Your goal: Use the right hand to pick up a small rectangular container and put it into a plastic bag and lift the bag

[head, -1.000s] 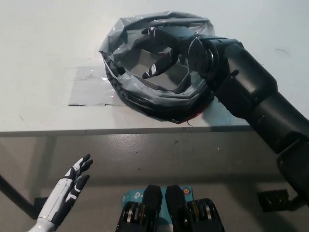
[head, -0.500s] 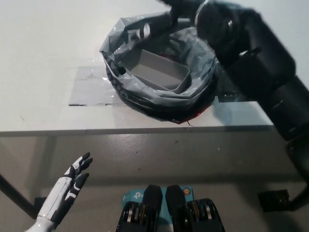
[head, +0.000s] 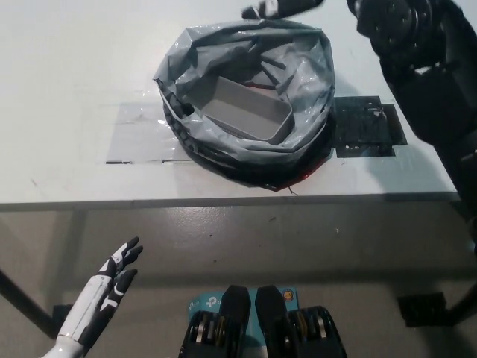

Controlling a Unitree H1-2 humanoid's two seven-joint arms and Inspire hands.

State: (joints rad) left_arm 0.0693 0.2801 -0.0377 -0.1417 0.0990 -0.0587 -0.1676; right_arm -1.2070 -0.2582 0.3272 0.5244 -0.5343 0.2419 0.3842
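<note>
My right hand (head: 287,7) is at the top edge of the view, just past the far rim of the bag (head: 309,71). Only a few fingers show, stretched out and holding nothing; most of the hand is cut off, so I cannot tell how far open it is. The small grey container (head: 246,110) lies inside the open bag, which sits on the white bench (head: 67,89). A dark square patch (head: 363,127) lies on the bench just beside the bag. My left hand (head: 112,283) rests low, below the bench edge, fingers spread and empty.
</note>
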